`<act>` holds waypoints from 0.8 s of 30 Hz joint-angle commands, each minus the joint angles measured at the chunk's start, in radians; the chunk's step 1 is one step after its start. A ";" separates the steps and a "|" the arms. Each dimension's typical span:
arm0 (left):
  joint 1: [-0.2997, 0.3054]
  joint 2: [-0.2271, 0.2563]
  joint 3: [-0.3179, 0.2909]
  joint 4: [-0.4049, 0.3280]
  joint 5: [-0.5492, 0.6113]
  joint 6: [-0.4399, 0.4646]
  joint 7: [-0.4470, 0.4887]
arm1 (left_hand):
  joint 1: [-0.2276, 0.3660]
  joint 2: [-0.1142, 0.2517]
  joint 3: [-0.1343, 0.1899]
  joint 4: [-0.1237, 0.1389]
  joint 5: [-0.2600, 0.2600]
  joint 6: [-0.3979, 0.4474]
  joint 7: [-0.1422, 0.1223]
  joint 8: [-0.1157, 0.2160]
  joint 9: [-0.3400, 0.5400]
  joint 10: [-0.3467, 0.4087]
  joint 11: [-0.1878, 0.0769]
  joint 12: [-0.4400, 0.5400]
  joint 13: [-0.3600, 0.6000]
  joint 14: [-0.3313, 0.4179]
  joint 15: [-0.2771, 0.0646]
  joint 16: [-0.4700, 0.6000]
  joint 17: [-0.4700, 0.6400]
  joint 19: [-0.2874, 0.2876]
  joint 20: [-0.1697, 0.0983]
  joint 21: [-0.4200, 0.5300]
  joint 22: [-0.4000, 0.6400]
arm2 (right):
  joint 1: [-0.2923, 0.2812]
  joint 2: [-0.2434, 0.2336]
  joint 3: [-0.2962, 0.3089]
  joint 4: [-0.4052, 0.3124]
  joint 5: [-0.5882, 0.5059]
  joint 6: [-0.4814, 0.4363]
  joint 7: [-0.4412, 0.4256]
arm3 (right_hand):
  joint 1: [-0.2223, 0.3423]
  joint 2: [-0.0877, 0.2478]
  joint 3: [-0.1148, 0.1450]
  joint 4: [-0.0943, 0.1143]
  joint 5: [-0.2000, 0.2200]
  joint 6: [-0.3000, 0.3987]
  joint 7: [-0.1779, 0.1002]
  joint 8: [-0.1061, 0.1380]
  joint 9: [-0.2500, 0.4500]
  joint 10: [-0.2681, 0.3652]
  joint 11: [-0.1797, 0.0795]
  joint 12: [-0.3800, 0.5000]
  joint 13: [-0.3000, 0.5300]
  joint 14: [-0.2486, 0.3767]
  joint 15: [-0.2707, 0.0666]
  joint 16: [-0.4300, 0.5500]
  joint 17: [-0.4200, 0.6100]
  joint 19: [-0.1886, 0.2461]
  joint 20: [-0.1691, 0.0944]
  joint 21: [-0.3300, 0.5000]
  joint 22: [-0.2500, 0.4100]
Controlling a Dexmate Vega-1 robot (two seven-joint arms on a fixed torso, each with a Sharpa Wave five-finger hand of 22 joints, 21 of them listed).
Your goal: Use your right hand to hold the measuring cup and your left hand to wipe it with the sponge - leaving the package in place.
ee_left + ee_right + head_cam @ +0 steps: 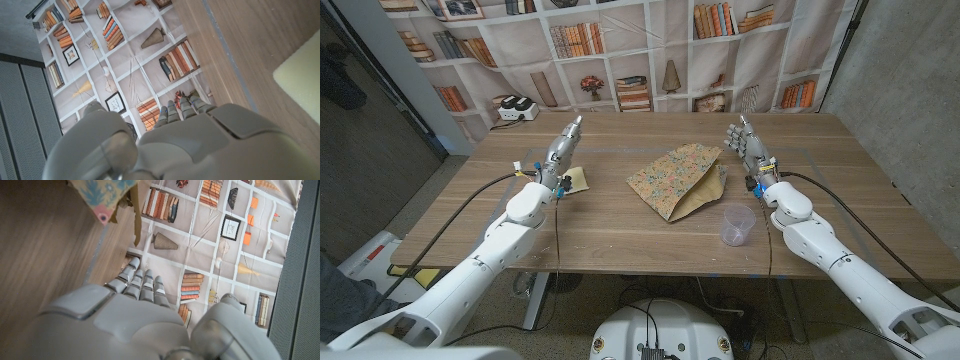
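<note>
The wooden desk fills the middle of the frame, with a printed bookshelf backdrop across the top and grey wall at upper right. The clear measuring cup stands right of centre, the sponge left of centre, the patterned package between them. The left robot hand and right robot hand hold nothing, fingers apart.

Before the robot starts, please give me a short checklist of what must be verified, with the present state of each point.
1. Right hand free to take the cup: ok, it holds nothing, fingers apart.
2. Left hand free to take the sponge: ok, it holds nothing.
3. Measuring cup upright and unobstructed: ok, it stands alone near the right forearm, apart from the package.
4. Sponge within reach: ok, it lies on the table beside the left hand.
5. Package clear of both hands: ok, it lies in the middle, untouched.
6. Cup is empty: cannot tell.
</note>
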 commanded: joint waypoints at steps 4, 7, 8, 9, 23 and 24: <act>0.020 0.061 0.035 -0.083 0.301 0.056 0.198 | 0.026 0.011 0.000 -0.015 0.000 0.033 -0.011 0.008 0.001 0.029 -0.011 0.005 0.002 0.025 -0.005 0.003 0.002 0.020 -0.010 0.008 0.005 | -0.048 -0.045 0.039 -0.071 0.002 -0.018 -0.041 | -0.002 -0.007 -0.005 -0.002 0.011 0.015 -0.001 0.007 0.003 0.017 0.001 0.010 0.003 0.017 0.006 0.005 0.001 0.014 -0.037 -0.004 0.004; 0.025 0.064 0.033 -0.090 0.355 0.050 0.244 | 0.039 0.015 0.003 -0.020 0.001 0.055 -0.022 0.012 0.001 0.042 -0.019 0.005 0.002 0.040 -0.013 0.004 0.002 0.029 -0.017 0.008 0.004 | -0.054 -0.053 0.041 -0.083 -0.003 -0.021 -0.047 | -0.002 -0.006 -0.006 -0.002 0.012 0.016 -0.001 0.007 0.003 0.018 0.002 0.010 0.003 0.019 0.006 0.005 0.001 0.015 -0.037 -0.005 0.004; 0.026 0.066 0.032 -0.090 0.370 0.049 0.256 | 0.044 0.016 0.004 -0.023 0.001 0.062 -0.024 0.013 0.001 0.046 -0.019 0.005 0.002 0.046 -0.016 0.004 0.002 0.031 -0.020 0.008 0.004 | -0.056 -0.057 0.041 -0.086 -0.006 -0.022 -0.047 | -0.002 -0.006 -0.006 -0.002 0.012 0.017 -0.001 0.007 0.003 0.020 0.002 0.010 0.003 0.019 0.006 0.005 0.001 0.015 -0.036 -0.006 0.004; 0.027 0.067 0.030 -0.092 0.382 0.049 0.268 | 0.049 0.017 0.005 -0.025 0.001 0.068 -0.026 0.013 0.001 0.055 -0.026 0.006 0.002 0.050 -0.019 0.003 0.002 0.033 -0.021 0.007 0.004 | -0.059 -0.058 0.043 -0.091 -0.005 -0.026 -0.051 | -0.002 -0.006 -0.006 -0.002 0.012 0.018 -0.001 0.007 0.003 0.020 0.002 0.010 0.003 0.019 0.006 0.005 0.001 0.015 -0.036 -0.006 0.004; 0.073 0.106 -0.005 -0.162 0.481 0.139 0.367 | 0.101 0.021 0.009 -0.050 0.002 0.145 -0.033 0.022 0.001 0.121 -0.043 0.009 0.003 0.112 -0.042 0.005 0.001 0.072 -0.023 0.008 0.004 | -0.096 -0.070 0.059 -0.142 -0.010 -0.037 -0.089 | -0.002 -0.003 -0.008 -0.002 0.014 0.028 -0.002 0.008 0.002 0.040 -0.004 0.016 0.003 0.035 0.005 0.007 0.001 0.029 -0.037 -0.011 0.004; 0.075 0.109 -0.008 -0.167 0.488 0.148 0.373 | 0.104 0.020 0.009 -0.052 0.002 0.151 -0.035 0.023 0.001 0.126 -0.044 0.009 0.003 0.118 -0.042 0.005 0.001 0.074 -0.023 0.008 0.004 | -0.095 -0.071 0.057 -0.141 -0.015 -0.033 -0.085 | -0.002 -0.003 -0.008 -0.002 0.014 0.028 -0.002 0.008 0.002 0.040 -0.004 0.016 0.003 0.035 0.005 0.007 0.001 0.029 -0.037 -0.011 0.004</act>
